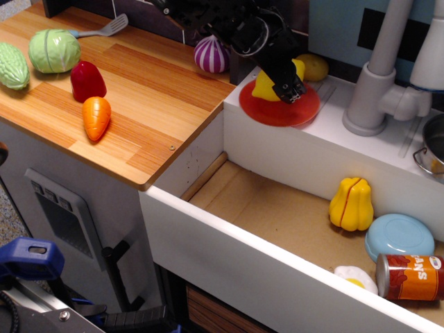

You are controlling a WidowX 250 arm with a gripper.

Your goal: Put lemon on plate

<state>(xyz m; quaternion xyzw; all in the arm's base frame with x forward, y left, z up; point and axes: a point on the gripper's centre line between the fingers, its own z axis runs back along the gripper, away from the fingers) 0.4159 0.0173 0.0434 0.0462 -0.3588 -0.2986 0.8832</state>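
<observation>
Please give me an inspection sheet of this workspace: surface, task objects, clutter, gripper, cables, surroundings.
Surface: wooden counter on the left, white ledge behind an open drawer with a cardboard-coloured floor.
Job's things: lemon over the red plate, which sits on the ledge; contact cannot be told.
Clutter: carrot, red pepper, cabbage, spatula and striped onion on the counter; yellow squash, blue plate, can and fried egg in the drawer.
Gripper: black gripper at the lemon; jaw state unclear.
Cables: a thin one looping at the black arm's wrist.
Surroundings: white faucet, dark tiled wall.
</observation>
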